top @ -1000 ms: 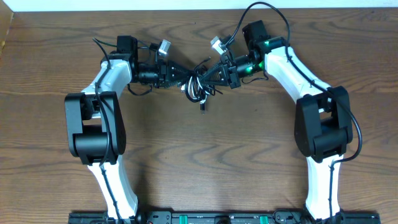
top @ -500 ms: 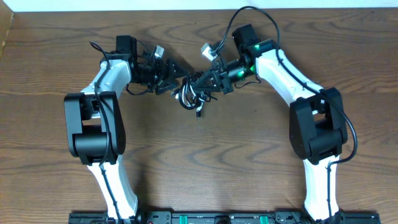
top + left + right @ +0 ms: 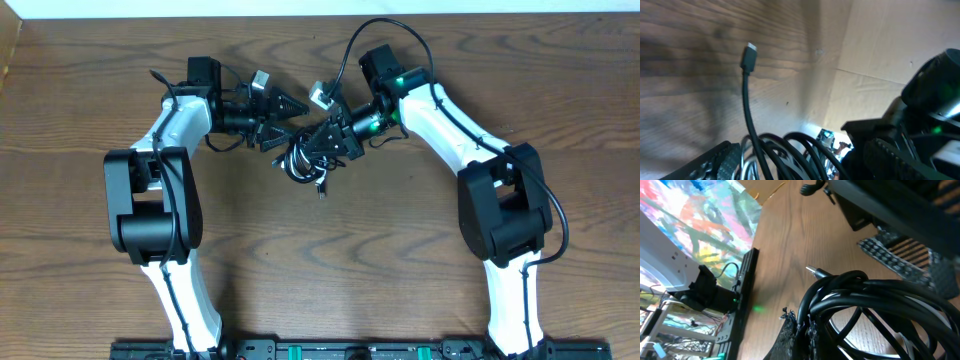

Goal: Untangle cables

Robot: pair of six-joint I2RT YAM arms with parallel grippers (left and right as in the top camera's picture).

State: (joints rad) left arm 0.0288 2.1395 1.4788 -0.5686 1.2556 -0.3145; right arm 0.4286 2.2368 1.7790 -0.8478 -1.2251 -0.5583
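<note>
Bundle of thin black looped cables (image 3: 308,160) sat clamped in right gripper's (image 3: 328,143) shut jaws; left gripper (image 3: 286,122), jaws apart, faced it from just beside.

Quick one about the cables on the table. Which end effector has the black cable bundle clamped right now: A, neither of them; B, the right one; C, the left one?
B: the right end effector is closed on the cable bundle, while the left end effector has its jaws spread apart beside it.
</note>
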